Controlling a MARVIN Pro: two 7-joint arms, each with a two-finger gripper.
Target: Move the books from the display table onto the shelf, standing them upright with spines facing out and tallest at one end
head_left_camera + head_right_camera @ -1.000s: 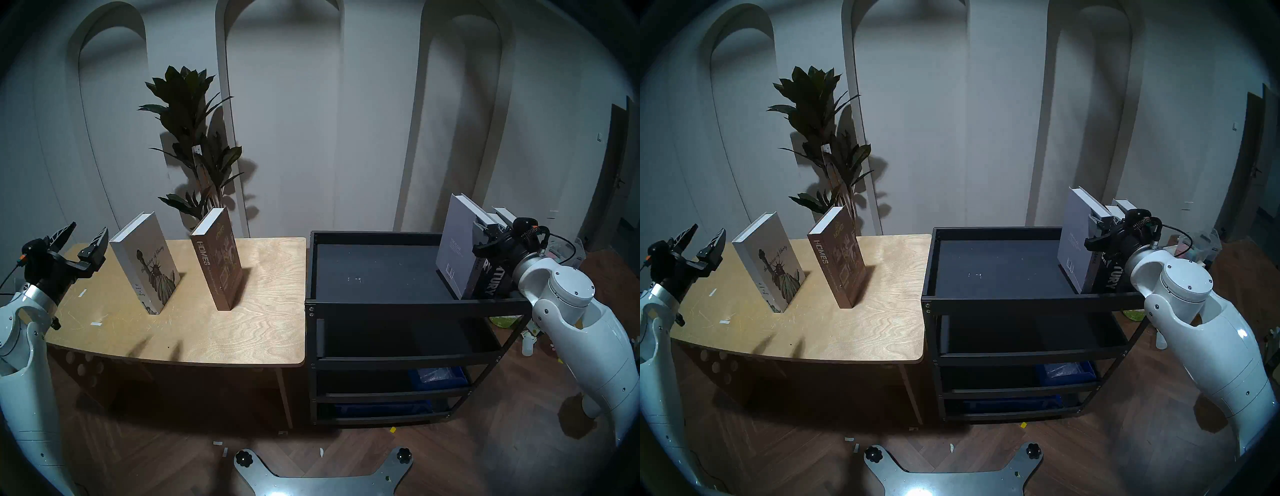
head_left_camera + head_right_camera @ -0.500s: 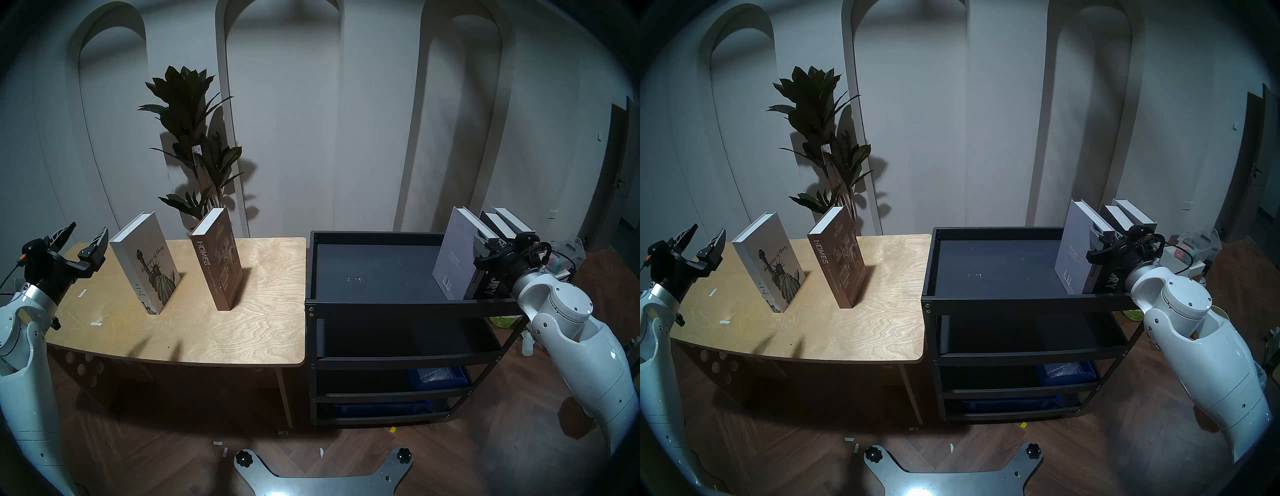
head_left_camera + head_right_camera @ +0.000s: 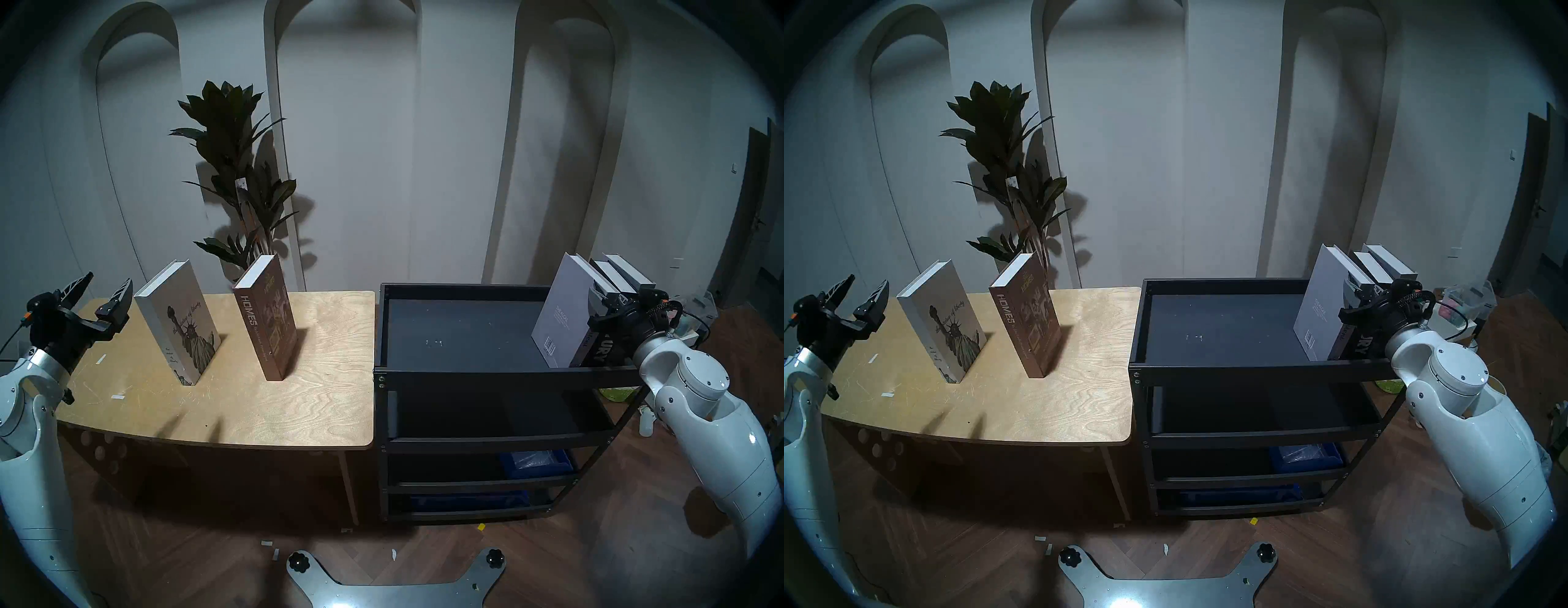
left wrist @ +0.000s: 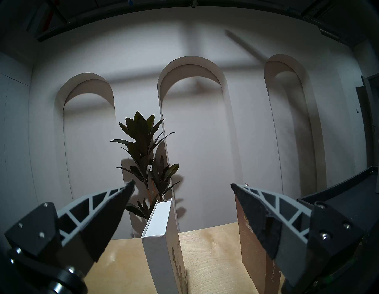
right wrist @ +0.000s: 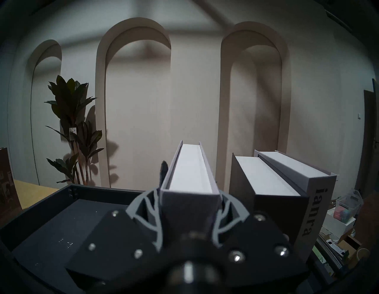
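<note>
Dim, bluish light – hard shadows on wall – fisheye bending, dark rim.

The black cart's (image 3: 505,375) top tray lies bare across its left and middle; three books (image 3: 560,314) crowd its right end. On the wooden table (image 3: 297,407), the right quarter and front strip are open, while two upright books (image 3: 178,322) and a plant (image 3: 237,170) behind block the upper left.
</note>
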